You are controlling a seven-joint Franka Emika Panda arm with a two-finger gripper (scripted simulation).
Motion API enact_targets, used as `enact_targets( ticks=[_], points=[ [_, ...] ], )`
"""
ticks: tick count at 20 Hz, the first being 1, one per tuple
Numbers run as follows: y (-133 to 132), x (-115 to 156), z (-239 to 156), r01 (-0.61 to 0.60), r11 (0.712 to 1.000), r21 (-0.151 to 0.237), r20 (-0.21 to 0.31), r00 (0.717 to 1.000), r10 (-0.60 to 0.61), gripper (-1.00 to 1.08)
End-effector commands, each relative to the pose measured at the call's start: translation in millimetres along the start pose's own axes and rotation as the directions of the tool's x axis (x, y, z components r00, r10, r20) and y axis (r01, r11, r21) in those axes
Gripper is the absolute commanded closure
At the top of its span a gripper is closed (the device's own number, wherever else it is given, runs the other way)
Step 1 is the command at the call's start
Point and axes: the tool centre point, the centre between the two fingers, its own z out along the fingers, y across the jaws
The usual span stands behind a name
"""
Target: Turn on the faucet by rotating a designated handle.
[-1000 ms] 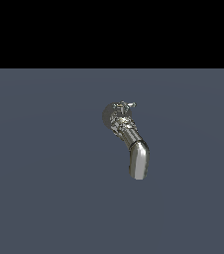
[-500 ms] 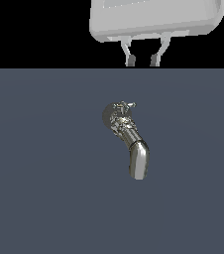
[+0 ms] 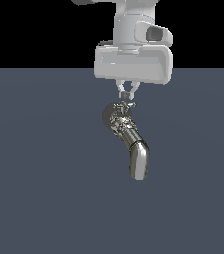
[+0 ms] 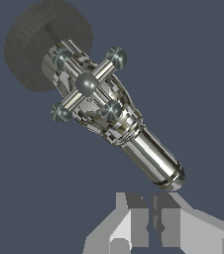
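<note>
The chrome faucet (image 3: pixel 119 118) lies on the grey floor, with its thick curved spout (image 3: pixel 138 158) pointing toward the near side. The wrist view shows its round dark base (image 4: pixel 34 44), its knobby body and its spout (image 4: pixel 156 159). The handle (image 4: pixel 87 84) is a small cross of thin prongs with ball ends on the body. In the exterior view several small prongs of it show. My gripper (image 3: pixel 126 94) hangs just above the faucet body, fingers close together and holding nothing. In the wrist view the gripper (image 4: pixel 149 221) sits past the spout's tip, apart from the handle.
The flat grey floor (image 3: pixel 44 173) spreads around the faucet. The white gripper body (image 3: pixel 133 62) and the arm above it fill the top middle of the exterior view.
The gripper has come down from the top of the exterior view to just above the faucet. Its fingers have drawn together. The faucet has not moved.
</note>
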Motion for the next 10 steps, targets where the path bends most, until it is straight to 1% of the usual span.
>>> enact_targets(
  ticks=[1, 2, 3, 4, 5, 6, 7, 8, 9, 10],
  points=[
    [19.5, 20.9, 24.8, -0.138, 0.99, 0.03, 0.009, 0.99, 0.138, -0.19],
    [41.9, 70.2, 13.3, -0.077, 0.997, 0.006, -0.067, 0.995, 0.077, -0.42],
    [35.7, 63.9, 8.9, -0.065, 0.998, 0.001, -0.081, 0.995, 0.065, -0.42],
    [15.9, 46.9, 36.2, 0.026, 0.999, -0.024, -0.049, 0.998, -0.027, 0.05],
    [9.7, 44.9, 39.0, 0.038, 0.999, -0.027, -0.045, 0.998, -0.039, 0.05],
    [-16.9, 30.8, 57.1, 0.136, 0.99, -0.04, -0.034, 0.99, -0.137, -0.79],
    [7.8, 77.3, 69.2, 0.039, 0.998, -0.046, -0.062, 0.997, -0.042, 0.08],
    [52.7, 88.0, 56.1, -0.058, 0.997, -0.05, -0.091, 0.994, 0.053, 0.08],
    [96.0, 122.8, 35.8, -0.098, 0.994, -0.043, -0.163, 0.983, 0.09, -0.51],
    [109.9, 133.8, 33.9, -0.141, 0.988, -0.066, -0.196, 0.973, 0.126, -0.1]
  ],
)
